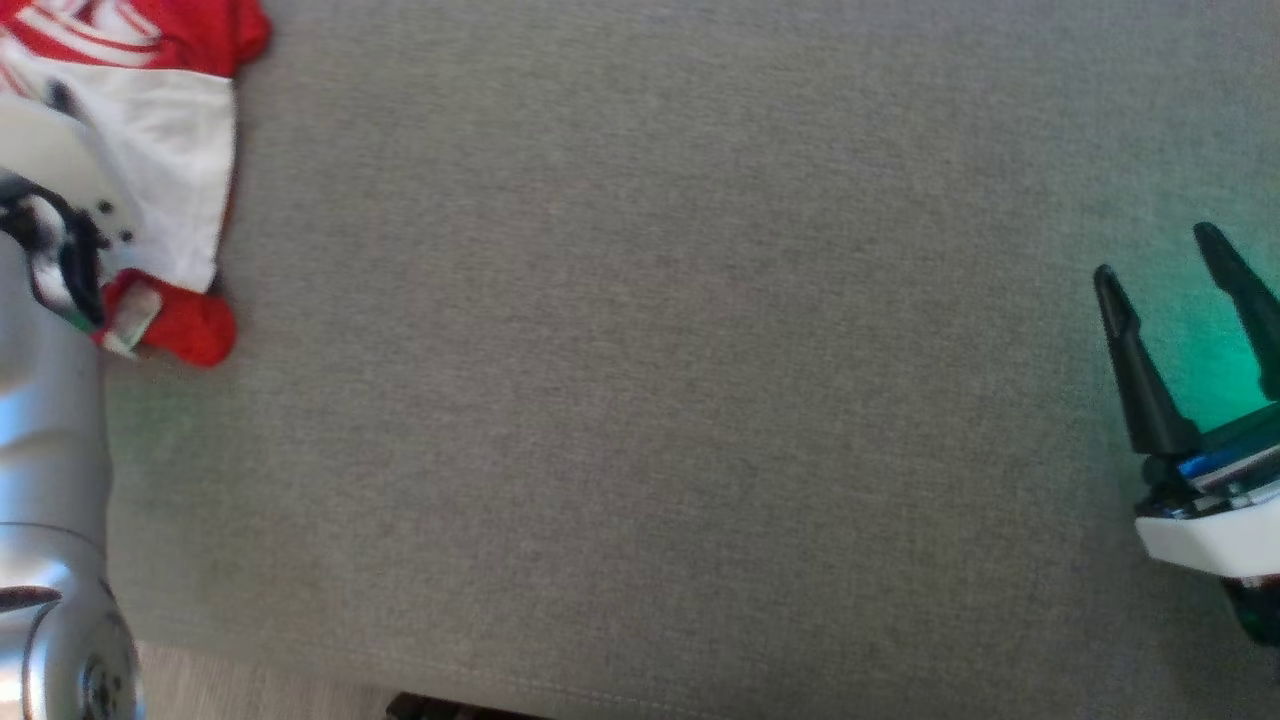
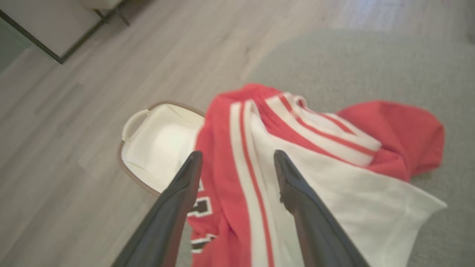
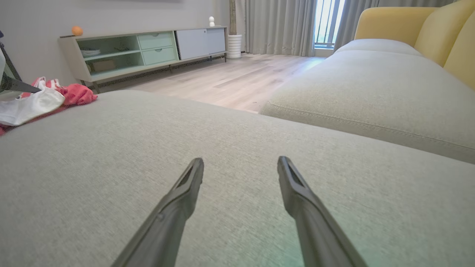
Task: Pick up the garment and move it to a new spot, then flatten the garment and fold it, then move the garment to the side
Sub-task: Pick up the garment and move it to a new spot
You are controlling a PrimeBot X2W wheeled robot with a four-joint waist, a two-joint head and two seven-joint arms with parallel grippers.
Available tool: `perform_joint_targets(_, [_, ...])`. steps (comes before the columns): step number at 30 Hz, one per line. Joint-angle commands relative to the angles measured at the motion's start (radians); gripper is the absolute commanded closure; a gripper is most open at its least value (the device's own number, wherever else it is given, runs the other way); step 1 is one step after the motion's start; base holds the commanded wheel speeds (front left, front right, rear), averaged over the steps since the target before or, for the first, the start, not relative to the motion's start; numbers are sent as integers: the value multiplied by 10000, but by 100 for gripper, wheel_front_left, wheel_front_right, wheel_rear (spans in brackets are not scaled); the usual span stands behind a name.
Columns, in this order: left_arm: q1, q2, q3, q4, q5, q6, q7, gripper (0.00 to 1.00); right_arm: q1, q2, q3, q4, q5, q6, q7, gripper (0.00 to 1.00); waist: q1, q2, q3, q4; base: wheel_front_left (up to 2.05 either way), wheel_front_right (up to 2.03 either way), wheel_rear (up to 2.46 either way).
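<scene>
Pale wood floor, green sideboard, grey curtains.

Home liv. rm, sofa, sideboard, curtains

garment: cut by head view's corner, part behind left arm | right gripper: edge-cropped

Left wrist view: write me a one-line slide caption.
Open left gripper above a crumpled red-and-white garment at the edge of the grey cushion, pale basket on the wood floor beside it.
</scene>
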Motion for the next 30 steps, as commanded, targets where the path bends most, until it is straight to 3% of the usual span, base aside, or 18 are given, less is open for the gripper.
perform_joint_targets(1, [-274, 574, 360, 164, -261, -180, 287, 0, 43, -381, 16, -362, 39, 67, -63, 0, -1, 1, 316, -278, 0, 0, 0])
perform_joint_targets(7, [-473, 482, 319, 1393, -578, -746, 1091, 0, 226, -565, -243, -522, -16, 67, -63, 0, -1, 1, 539, -340, 0, 0, 0])
perform_joint_targets(8, [-477, 418, 272, 1597, -638, -999, 1371, 38, 254, -562, -248, -539, -38, 67, -63, 0, -1, 1, 543, -333, 0, 0, 0])
perform_joint_targets(9, [-532, 342, 305, 1703, -753, -1163, 1503, 100, 279, -536, -263, -559, -38, 67, -63, 0, -1, 1, 555, -312, 0, 0, 0])
perform_joint_targets(13, [-671, 362, 124, 1531, -627, -1209, 850, 100, 302, -446, -271, -581, -35, 67, -63, 0, -1, 1, 543, -241, 0, 0, 0])
perform_joint_targets(17, [-814, 506, -188, 1078, -260, -953, -781, 100, 226, -236, -156, -467, 31, 67, -63, 0, -1, 1, 175, -215, 0, 0, 0])
perform_joint_targets(24, [-1013, 777, -762, 677, 218, -1066, -2255, 100, -76, 422, 270, -125, 77, 67, -63, 0, -1, 1, -1219, -510, 0, 0, 0])
perform_joint_targets(30, [-1273, 919, -1144, 60, 405, -1349, -2843, 100, 61, 1382, 574, 281, 117, 67, -63, 0, -1, 1, -2807, -1093, 0, 0, 0])
